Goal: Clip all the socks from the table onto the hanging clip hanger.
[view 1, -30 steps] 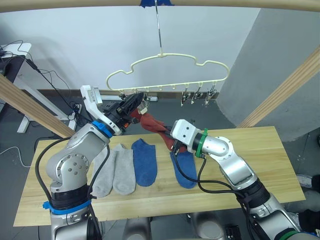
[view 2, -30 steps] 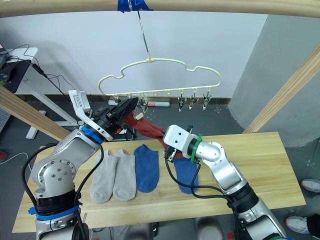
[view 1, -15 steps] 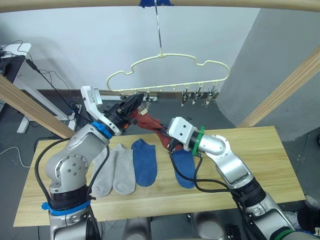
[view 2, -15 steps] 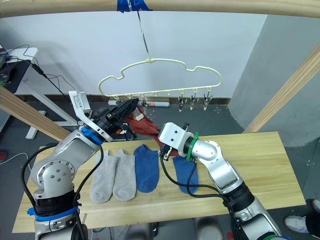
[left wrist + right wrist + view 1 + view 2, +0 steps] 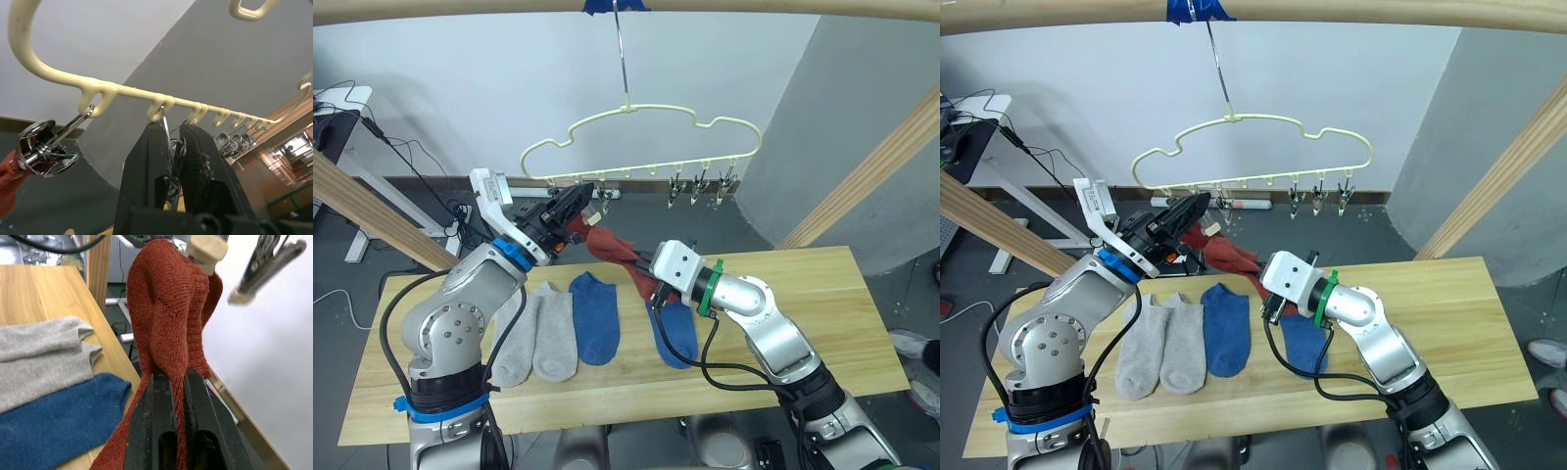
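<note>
**Red sock offered up to a clip**

Right gripper (image 5: 168,396) pinched shut on dark red sock (image 5: 612,247), raised toward clip hanger (image 5: 646,132). Left gripper (image 5: 171,147) squeezing one clip (image 5: 168,152), presumably to open it. Four socks (image 5: 570,323) lying on table (image 5: 822,294).

A plain white wall (image 5: 460,78) stands behind, with a large grey curved column (image 5: 842,117) at the right. Thick light wooden frame poles (image 5: 862,186) cross above and at both sides. The dark grey floor (image 5: 342,323) carries black cables (image 5: 411,162) near a white desk (image 5: 347,98).
</note>
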Robot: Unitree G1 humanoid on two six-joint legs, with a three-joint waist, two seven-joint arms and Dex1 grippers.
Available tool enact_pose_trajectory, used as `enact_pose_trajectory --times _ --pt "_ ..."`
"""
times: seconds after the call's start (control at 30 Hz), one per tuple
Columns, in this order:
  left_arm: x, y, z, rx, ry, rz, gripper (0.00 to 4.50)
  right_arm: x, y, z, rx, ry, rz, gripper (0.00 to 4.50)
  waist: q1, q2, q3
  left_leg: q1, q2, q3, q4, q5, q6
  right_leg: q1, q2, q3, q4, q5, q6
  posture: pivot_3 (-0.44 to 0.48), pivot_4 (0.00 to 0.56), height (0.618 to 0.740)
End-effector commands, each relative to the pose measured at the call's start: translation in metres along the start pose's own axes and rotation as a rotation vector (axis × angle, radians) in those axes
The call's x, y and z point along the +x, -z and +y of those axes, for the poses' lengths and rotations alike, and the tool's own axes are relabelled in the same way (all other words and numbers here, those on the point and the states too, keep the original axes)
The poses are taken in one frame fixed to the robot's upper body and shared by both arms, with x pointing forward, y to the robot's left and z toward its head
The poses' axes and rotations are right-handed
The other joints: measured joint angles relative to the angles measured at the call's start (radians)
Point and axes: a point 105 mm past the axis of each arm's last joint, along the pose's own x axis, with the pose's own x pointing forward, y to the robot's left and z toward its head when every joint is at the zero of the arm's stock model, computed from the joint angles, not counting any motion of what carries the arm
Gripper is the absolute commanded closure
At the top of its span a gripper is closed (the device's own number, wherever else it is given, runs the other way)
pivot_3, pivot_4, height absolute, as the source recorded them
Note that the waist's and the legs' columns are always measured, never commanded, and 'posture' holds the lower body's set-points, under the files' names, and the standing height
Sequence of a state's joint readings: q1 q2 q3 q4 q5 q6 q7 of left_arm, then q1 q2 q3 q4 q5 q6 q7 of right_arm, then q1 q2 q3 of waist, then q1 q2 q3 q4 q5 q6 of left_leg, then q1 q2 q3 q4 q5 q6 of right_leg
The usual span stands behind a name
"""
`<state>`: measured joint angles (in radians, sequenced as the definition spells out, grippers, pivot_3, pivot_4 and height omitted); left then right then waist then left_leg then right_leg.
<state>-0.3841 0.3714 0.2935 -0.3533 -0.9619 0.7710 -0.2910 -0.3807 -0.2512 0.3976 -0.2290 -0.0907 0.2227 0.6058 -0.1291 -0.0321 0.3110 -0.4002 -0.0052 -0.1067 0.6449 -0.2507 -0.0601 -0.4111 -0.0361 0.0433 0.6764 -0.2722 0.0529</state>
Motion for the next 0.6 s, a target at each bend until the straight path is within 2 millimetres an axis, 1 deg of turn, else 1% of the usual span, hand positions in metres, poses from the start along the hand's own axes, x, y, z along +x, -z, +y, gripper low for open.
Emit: enact_pose_trajectory --times 0.03,0.3,0.6 --pt "-0.001 -0.012 -0.012 0.038 0.041 -0.042 4.26 0.002 -0.017 -0.002 0.0 0.02 -0.07 4.5 0.0 0.0 0.0 0.0 0.0 0.0 0.0 0.0 0.0 0.0 0.0 0.0 0.0 0.0 0.0 -0.196 0.307 0.74" --pt "-0.002 -0.011 -0.014 0.035 0.048 -0.039 4.26 0.017 -0.022 0.0 0.014 0.031 -0.097 4.5 0.0 0.0 0.0 0.0 0.0 0.0 0.0 0.0 0.0 0.0 0.0 0.0 0.0 0.0 0.0 -0.192 0.306 0.74" --pt "-0.002 -0.01 -0.014 0.034 0.047 -0.038 4.26 0.021 -0.022 0.002 0.014 0.032 -0.101 4.5 0.0 0.0 0.0 0.0 0.0 0.0 0.0 0.0 0.0 0.0 -0.001 0.0 0.0 0.0 0.0 -0.188 0.307 0.74"
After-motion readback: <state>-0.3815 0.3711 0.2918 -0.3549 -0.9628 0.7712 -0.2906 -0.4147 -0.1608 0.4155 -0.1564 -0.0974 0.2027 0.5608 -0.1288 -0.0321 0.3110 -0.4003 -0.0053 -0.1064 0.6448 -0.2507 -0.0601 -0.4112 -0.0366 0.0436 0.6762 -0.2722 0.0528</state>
